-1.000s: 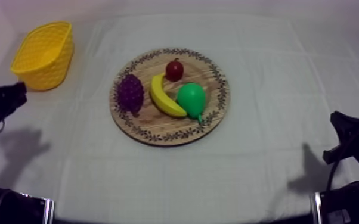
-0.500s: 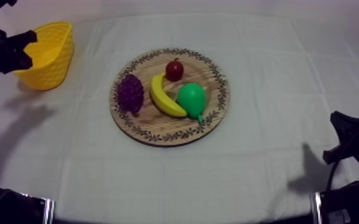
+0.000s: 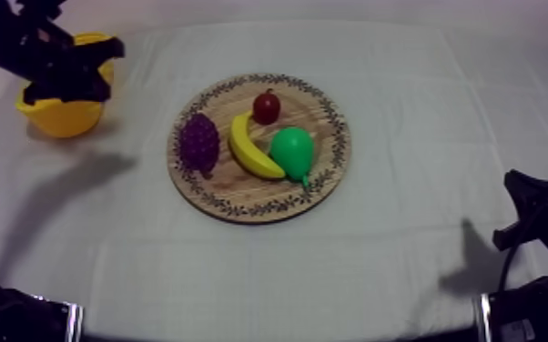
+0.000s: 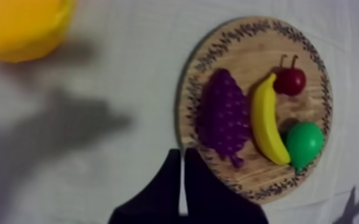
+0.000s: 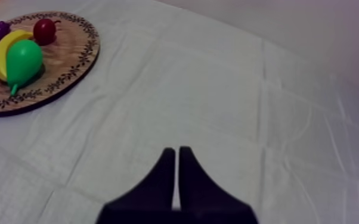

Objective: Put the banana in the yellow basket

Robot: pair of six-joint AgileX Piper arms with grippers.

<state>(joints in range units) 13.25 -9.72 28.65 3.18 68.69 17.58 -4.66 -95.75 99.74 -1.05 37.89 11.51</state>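
The yellow banana (image 3: 248,145) lies in the middle of the round wooden board (image 3: 241,196), between purple grapes (image 3: 199,141) and a green pear (image 3: 291,150). My left gripper (image 3: 105,65) hangs above the yellow basket (image 3: 64,116) at the far left, well short of the board. In the left wrist view its fingers (image 4: 180,154) lie together as a narrow wedge, shut on nothing, near the board's rim (image 4: 241,56), with the banana (image 4: 266,119) beyond the grapes (image 4: 223,116). My right gripper (image 5: 176,150) is shut and empty over bare cloth, far from the banana (image 5: 6,47).
A small red fruit (image 3: 266,106) sits at the board's far side, close to the banana's tip. My right arm (image 3: 542,214) rests low at the table's right edge. Bare cloth lies between basket and board and all round the board.
My left arm has swung up from the table's left edge and to the right, and now covers part of the basket. The fruit, the board and the right arm have stayed put.
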